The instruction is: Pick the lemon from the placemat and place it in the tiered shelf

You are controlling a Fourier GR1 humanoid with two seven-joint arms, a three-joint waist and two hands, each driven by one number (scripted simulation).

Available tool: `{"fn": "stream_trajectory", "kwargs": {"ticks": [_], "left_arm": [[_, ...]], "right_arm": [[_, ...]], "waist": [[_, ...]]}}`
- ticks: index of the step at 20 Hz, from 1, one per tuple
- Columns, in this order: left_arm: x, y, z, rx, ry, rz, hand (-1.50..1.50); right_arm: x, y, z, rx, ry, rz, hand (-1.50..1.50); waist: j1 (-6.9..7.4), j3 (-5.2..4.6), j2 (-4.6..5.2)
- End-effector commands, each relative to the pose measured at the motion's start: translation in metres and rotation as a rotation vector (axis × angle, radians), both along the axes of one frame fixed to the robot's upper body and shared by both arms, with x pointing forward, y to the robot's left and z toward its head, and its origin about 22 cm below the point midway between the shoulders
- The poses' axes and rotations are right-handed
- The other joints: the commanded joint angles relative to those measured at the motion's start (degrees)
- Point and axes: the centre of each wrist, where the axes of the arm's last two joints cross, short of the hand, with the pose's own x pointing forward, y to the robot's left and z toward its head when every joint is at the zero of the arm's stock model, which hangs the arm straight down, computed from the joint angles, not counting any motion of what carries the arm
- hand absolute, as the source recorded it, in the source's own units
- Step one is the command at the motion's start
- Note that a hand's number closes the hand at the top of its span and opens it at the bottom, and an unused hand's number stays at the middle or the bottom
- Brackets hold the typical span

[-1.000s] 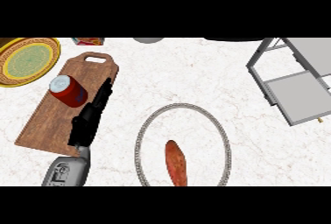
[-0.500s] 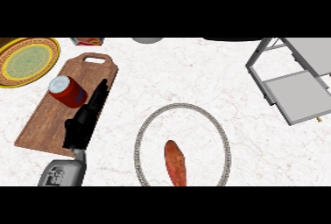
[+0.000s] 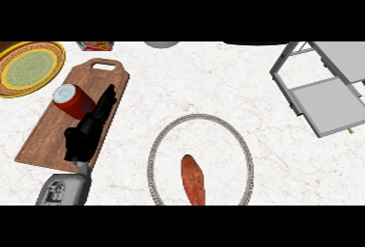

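No lemon shows; a long reddish-orange object lies on the oval white placemat with a grey rim at the lower middle. The grey tiered shelf stands at the upper right, its flat tiers bare. My left hand comes up from the lower left over a wooden cutting board. Its fingers are straight and point away from me, just right of a red can standing on that board. The hand holds nothing and is well left of the placemat. My right hand is out of view.
A yellow-green plate with a gold rim sits at the upper left. Along the far edge are a small red and green item, a grey bowl and a dark object. White marble counter lies between placemat and shelf.
My left hand has drifted slightly to the left over the cutting board, closer to the red can. The object on the placemat has not moved.
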Motion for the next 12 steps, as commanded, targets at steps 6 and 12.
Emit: {"fn": "stream_trajectory", "kwargs": {"ticks": [6, 12], "left_arm": [[0.005, -0.009, 0.007, 0.000, -0.002, -0.013, 0.00], [0.002, -0.004, 0.006, -0.001, 0.001, -0.001, 0.00]], "right_arm": [[-0.051, -0.058, 0.044, 0.255, -0.110, -0.112, -1.50], [-0.119, -0.115, 0.072, 0.315, 0.053, -0.207, -1.50]], "waist": [[-0.19, 0.04, 0.05], [-0.41, 0.07, 0.07]]}}
